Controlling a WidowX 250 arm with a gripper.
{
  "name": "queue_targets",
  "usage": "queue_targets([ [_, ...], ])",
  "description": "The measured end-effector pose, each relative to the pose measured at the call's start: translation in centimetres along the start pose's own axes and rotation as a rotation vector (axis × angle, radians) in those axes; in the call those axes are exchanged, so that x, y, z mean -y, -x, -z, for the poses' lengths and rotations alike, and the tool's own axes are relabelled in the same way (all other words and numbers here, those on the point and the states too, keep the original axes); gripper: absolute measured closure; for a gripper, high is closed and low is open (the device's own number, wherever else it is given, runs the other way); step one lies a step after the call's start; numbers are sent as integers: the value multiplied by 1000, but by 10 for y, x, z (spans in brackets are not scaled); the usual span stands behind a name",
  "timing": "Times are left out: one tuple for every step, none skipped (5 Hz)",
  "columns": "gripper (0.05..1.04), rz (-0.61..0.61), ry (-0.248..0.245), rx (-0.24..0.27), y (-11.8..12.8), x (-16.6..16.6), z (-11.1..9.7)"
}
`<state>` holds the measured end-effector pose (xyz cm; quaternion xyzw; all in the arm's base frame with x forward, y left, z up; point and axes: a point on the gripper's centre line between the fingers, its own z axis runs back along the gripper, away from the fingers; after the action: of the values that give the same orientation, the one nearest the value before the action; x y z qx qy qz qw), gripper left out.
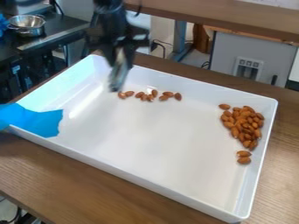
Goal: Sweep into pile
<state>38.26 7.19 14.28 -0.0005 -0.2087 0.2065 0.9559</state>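
My black gripper (pixel 119 46) hangs over the upper-left part of the white tray (pixel 146 131). A blurred, narrow grey-green piece (pixel 118 75) extends down below it; what it is, I cannot tell. Its lower end is just left of a loose row of almonds (pixel 154 95) near the tray's back wall. A larger, dense cluster of almonds (pixel 242 124) lies by the right wall, with two almonds (pixel 244 157) at its lower end.
Blue cloth-like material (pixel 38 120) lies over the tray's left wall. The tray's raised rim surrounds the work area, on a brown wooden table (pixel 76 183). A metal bowl (pixel 26 25) stands on a dark counter at the upper left.
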Motion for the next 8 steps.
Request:
queue_targets([
  [731, 69, -61, -66, 2, -25, 24],
  [732, 111, -123, -66, -3, -43, 37],
  [732, 143, -168, -22, -10, -50, 51],
  [732, 186, -198, -20, -10, -56, 66],
  [732, 224, -191, -8, -11, -49, 73],
  [732, 278, -168, -8, -5, -27, 75],
  [732, 302, -147, -33, 4, -6, 76],
  [732, 308, -132, -49, 5, 15, 78],
])
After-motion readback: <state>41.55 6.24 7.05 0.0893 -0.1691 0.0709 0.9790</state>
